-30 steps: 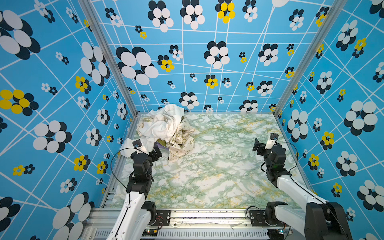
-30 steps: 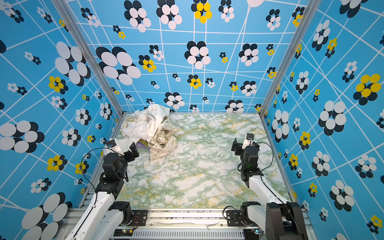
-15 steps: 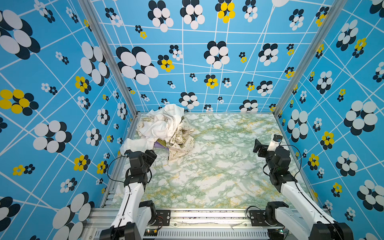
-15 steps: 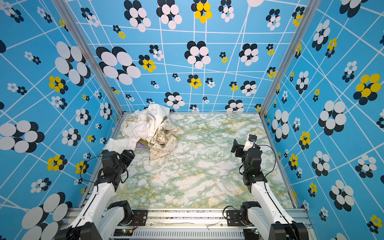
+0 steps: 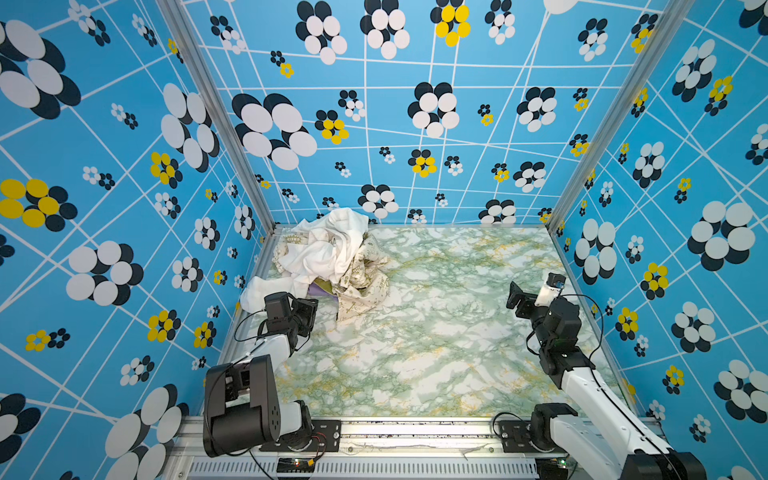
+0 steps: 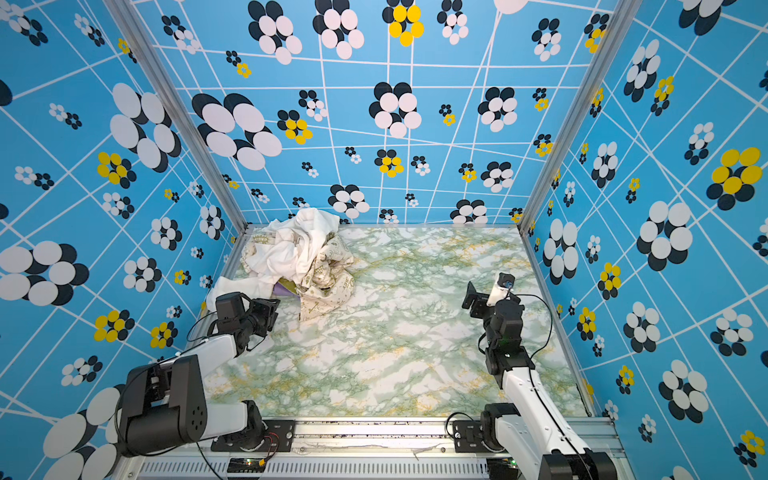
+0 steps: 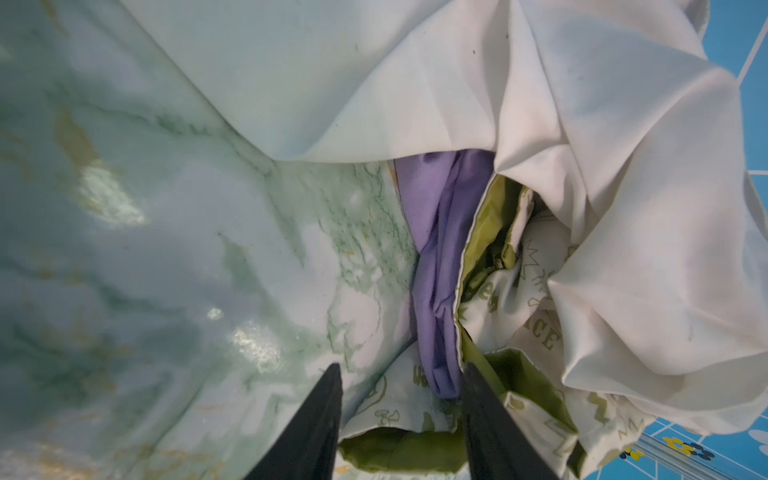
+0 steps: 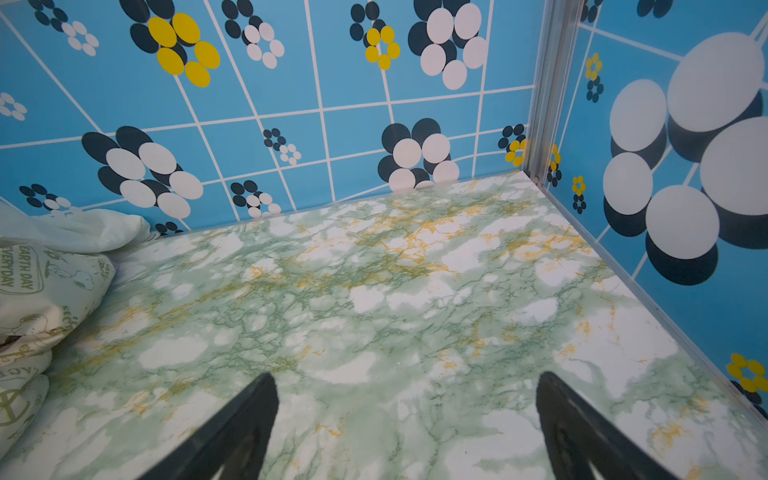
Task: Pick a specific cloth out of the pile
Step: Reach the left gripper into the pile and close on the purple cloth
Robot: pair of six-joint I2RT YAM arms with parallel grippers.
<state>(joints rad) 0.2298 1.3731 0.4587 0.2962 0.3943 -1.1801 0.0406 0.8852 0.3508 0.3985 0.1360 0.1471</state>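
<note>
The left gripper (image 7: 399, 374) is partly open, and its black fingers (image 7: 320, 415) have a gap between them. The cloth (image 7: 440, 249) is soft and purple. It pokes out from under the pile (image 5: 332, 257), and its tip lies between those fingers. It may touch one finger, but that is hard to see. The right gripper (image 8: 407, 374) is wide open, holds nothing and is well apart from the pile. The pile sits on a green marble table (image 5: 436, 332), up against blue flower walls (image 5: 374, 124).

Green "EARTH DAY EVERYDAY" badge, printed on cream cloth (image 8: 45, 286), in the pile (image 8: 83, 230)
</note>
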